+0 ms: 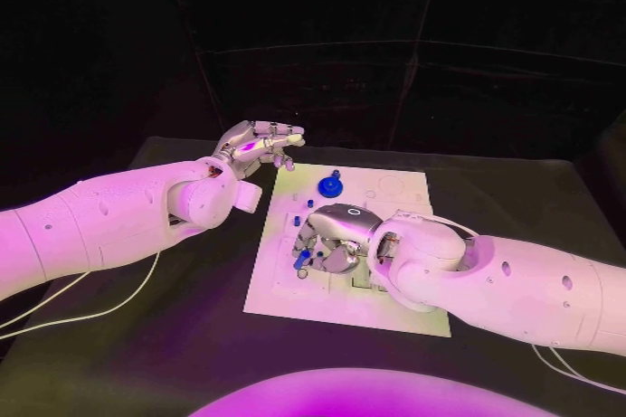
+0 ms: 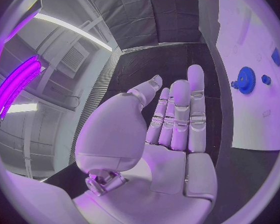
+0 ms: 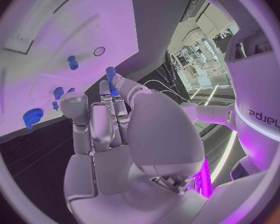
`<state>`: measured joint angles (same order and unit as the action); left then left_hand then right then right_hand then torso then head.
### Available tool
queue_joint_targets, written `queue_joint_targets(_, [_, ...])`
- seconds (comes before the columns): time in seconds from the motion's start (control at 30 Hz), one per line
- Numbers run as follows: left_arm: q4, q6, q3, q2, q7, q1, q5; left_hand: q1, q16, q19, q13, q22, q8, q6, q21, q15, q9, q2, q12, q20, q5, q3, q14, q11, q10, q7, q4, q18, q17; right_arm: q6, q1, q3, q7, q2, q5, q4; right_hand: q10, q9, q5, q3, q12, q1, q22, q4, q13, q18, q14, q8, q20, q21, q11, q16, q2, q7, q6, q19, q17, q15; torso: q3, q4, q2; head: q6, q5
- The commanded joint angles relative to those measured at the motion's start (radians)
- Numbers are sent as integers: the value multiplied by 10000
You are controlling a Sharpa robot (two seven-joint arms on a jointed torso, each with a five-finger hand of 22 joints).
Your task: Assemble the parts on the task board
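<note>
My right hand (image 1: 336,239): over middle of task board (image 1: 392,295), palm down, fingers pinching slim blue peg (image 3: 110,79) upright at fingertips
My left hand (image 1: 257,145): raised off board's far-left corner, above black table (image 1: 156,345), fingers straight, side by side, holding nothing
Blue gear (image 1: 329,185): on board's far part, just in front of small blue knob (image 2: 266,79)
More small blue parts (image 1: 304,254): on board at left of my right hand, exact seating not discernible
</note>
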<state>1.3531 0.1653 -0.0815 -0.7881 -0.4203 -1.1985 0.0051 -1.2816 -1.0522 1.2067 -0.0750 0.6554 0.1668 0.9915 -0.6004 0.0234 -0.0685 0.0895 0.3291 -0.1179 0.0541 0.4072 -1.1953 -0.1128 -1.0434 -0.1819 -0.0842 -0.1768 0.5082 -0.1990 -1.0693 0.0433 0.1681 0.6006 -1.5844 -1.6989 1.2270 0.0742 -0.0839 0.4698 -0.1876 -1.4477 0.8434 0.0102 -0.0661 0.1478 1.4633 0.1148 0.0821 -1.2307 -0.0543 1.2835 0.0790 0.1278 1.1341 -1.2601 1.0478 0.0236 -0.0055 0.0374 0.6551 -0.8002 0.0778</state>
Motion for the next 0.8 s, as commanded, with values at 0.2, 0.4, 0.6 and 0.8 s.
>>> queue_joint_targets(0.2, [17,-136,6,9,-50,-19,13,0,35,-10,13,-10,34,-63,47,18,8,-79,33,-49,24,-76,83,13,86,-34,6,-54,-10,477,73,158,18,-180,-648,317,-8,-4,-44,60,34,-24,-8,-25,-15,-157,280,-24,27,-26,-59,38,37,71,16,61,-5,-14,18,-23,-3,-43,96])
queue_joint_targets(0.4, [6,-144,6,17,-43,-20,13,0,35,-10,13,-10,34,-63,47,18,8,-79,33,-49,24,-76,83,13,86,-34,6,-54,-10,591,84,237,155,-207,-855,410,-1,-4,-60,69,38,-10,-36,-36,-18,-152,278,-25,31,-14,-62,36,49,74,18,77,-15,-18,19,-16,6,-55,102])
queue_joint_targets(0.6, [-11,-145,6,20,-37,-20,13,0,35,-10,13,-10,34,-63,47,18,8,-79,33,-49,24,-76,83,13,86,-34,6,-54,-10,680,88,261,264,-291,-1025,483,-1,-4,-61,70,38,-9,-37,-37,-18,-152,277,-25,31,-14,-62,34,50,74,18,78,-18,-18,21,-33,4,-77,115])
queue_joint_targets(0.8, [-17,-155,6,32,-34,-20,13,0,35,-10,13,-10,34,-63,47,18,8,-79,33,-49,24,-76,83,13,86,-34,6,-54,-10,640,97,276,423,-381,-1194,542,3,-4,-65,73,41,2,-34,-42,-20,-153,276,-25,34,-16,-63,34,58,75,20,80,-21,-21,24,-25,5,-91,109])
